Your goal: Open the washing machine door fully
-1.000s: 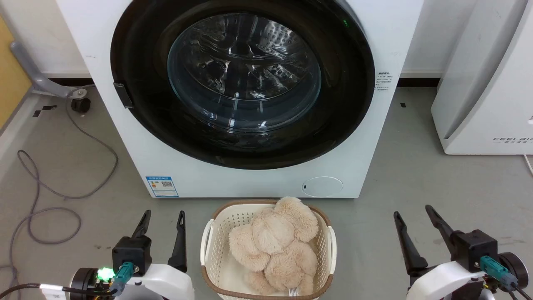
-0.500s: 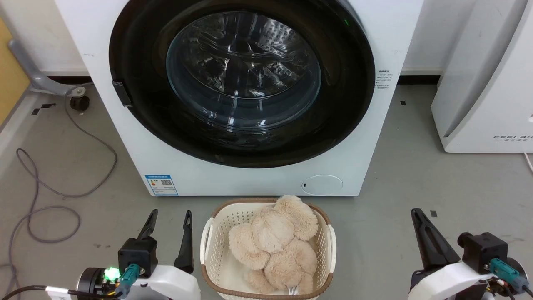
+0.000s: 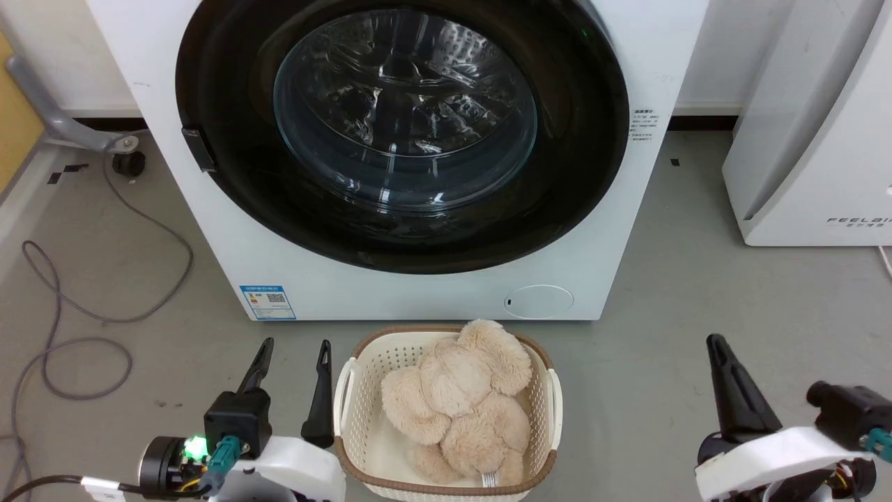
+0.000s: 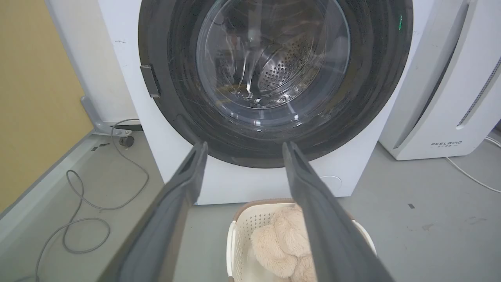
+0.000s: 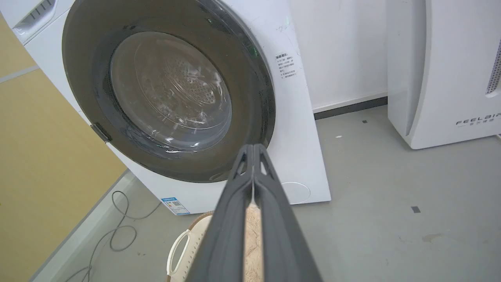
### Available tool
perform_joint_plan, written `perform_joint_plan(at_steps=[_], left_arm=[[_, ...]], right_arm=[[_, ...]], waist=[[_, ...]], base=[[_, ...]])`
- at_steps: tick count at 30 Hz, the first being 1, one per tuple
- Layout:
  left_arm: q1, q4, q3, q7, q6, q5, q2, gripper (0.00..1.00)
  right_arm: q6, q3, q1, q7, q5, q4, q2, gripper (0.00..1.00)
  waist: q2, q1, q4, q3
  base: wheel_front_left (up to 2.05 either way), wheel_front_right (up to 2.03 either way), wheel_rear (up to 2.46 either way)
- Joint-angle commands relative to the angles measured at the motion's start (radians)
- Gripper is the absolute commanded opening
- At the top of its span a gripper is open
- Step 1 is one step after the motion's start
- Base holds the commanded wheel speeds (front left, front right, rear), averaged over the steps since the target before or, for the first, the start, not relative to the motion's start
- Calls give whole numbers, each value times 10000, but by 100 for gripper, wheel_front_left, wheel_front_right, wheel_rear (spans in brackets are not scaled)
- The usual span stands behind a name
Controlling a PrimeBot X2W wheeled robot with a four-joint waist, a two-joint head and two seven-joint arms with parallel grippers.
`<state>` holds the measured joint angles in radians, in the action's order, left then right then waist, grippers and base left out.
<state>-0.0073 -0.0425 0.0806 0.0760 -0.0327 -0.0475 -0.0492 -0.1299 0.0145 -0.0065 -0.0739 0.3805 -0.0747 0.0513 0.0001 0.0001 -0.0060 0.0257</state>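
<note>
Door (image 3: 401,125): shut flush on washing machine (image 3: 390,296), ahead of and above left gripper (image 3: 295,346) (spread wide, empty) and right gripper (image 5: 253,149) (pinched closed, empty). Likely heavy, stiff, glossy-slick; no purchase on glass bulge (image 3: 404,104). Best hold: small tab (image 3: 197,148) on rim, up-left of left gripper.

Head cam looks down; wrist cams low, fwd; all share washing machine door (image 3: 404,118).
</note>
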Motion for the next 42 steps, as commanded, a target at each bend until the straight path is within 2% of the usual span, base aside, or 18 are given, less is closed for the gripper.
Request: perform_joint_plan(at_steps=[1, 9, 15, 26, 37, 42], left_arm=[[-265, -37, 55, 129, -73, -48, -7, 100], [-451, -15, 126, 276, -153, -119, -8, 100], [-630, 8, 192, 401, -214, -178, -8, 100], [-1041, 160, 363, 631, -281, -220, -8, 100], [-1478, 301, 555, 861, -335, -306, -9, 100], [-1716, 369, 643, 966, -360, -374, -9, 100]], right_arm=[[-4, 70, -281, -97, 567, -43, -4, 0], [-4, 465, -860, 47, 1940, -211, 16, 0], [-5, 854, -1637, 298, 3178, -770, 176, 0], [-5, 1268, -3803, 759, 5187, -2459, 950, 0], [-6, 672, -6726, 1570, 6199, -4267, 2026, 0], [-6, 203, -8104, 2136, 6479, -5110, 2302, 0]], waist=[[-1, 0, -3, 72], [-1, 0, -36, 335], [-1, 0, -33, 577], [-1, 0, 49, 1141], [-1, 0, 182, 1809], [-1, 0, 232, 2148]], base=[[0, 0, 0], [0, 0, 0], [0, 0, 0], [0, 0, 0], [0, 0, 0], [0, 0, 0]])
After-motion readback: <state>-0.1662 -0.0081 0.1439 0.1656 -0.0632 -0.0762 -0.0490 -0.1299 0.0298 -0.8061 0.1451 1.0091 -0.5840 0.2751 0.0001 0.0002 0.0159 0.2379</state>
